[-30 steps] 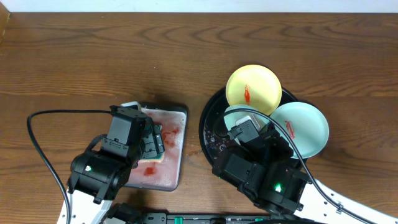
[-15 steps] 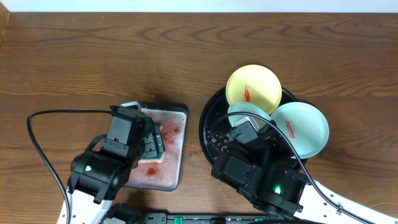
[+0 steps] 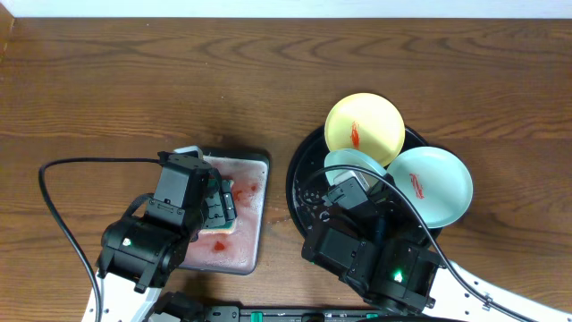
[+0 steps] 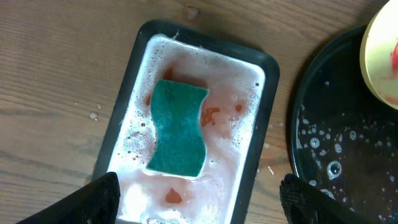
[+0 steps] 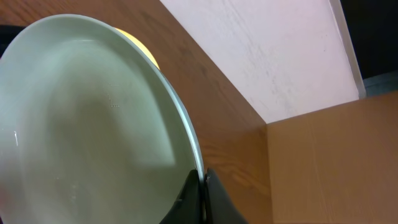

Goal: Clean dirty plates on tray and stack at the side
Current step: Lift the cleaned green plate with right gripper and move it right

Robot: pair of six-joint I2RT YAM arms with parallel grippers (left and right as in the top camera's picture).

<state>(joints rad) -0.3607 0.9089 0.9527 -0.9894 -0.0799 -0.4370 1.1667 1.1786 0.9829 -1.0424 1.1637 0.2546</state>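
held mint plate: mostly under right arm overhead; wrist view cuts it left and bottom
black tray: near rim hidden by right arm
grey tray: near end cut off, left wrist view
yellow plate: sliver at left wrist view's top-right corner
left gripper: only fingertips show

The surface before me is dark brown wood with a strong wavy grain, and a pale strip runs along its far edge. Two things rest directly on it, just beside each other but apart. On my left lies a small rectangular grey tray filled with pinkish foam. On my right lies a large round black tray with a raised rim. A few pale droplets speckle the wood beside the grey tray. A thin black cable curves across the wood at my far left.
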